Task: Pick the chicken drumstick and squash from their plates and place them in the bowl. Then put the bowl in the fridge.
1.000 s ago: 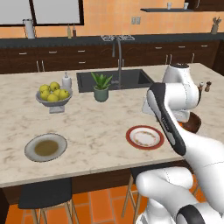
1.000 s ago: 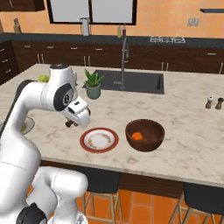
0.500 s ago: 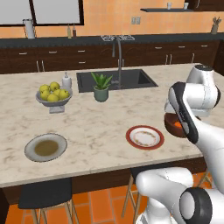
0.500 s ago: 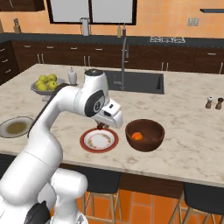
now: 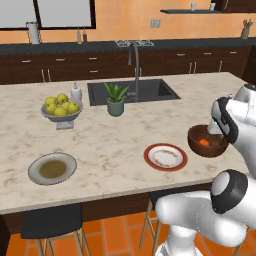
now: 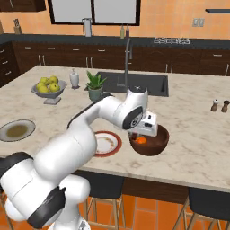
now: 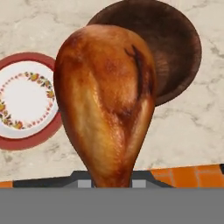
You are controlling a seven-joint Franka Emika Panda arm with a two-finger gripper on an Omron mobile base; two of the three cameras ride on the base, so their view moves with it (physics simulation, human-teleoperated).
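- Tool (image 6: 144, 130) closed on the chicken drumstick (image 7: 107, 100), gripped at its thin bone end, plump end pointing away from the hand camera.
- Hangs just above the bowl (image 6: 155, 143), dark reddish-brown, standing on the marble surface (image 6: 193, 134) near its front edge.
- In the hand view, drumstick covers part of the bowl (image 7: 175, 39); white plate with red-orange rim (image 7: 24, 103) lies beside the bowl, bare.
- Squash (image 5: 204, 142) sits inside the bowl (image 5: 206, 148), seen as an orange patch in the left base view; orange patch also shows in the bowl in the right base view (image 6: 141, 139).
- Red-rimmed plate (image 5: 165, 156) just beside the bowl, apart from it.
- Grey-green plate with brownish centre (image 5: 52, 168) well apart, toward the far left of the surface, near the front edge.
- Grey footed fruit bowl (image 5: 61, 114) with yellow-green apples (image 5: 60, 105) behind that plate.
- Potted plant (image 5: 116, 99) beside the sink (image 5: 132, 90), tall faucet (image 5: 136, 65) at the near edge of the basin.
- Salt and pepper shakers (image 6: 219, 105) at the right end of the surface.
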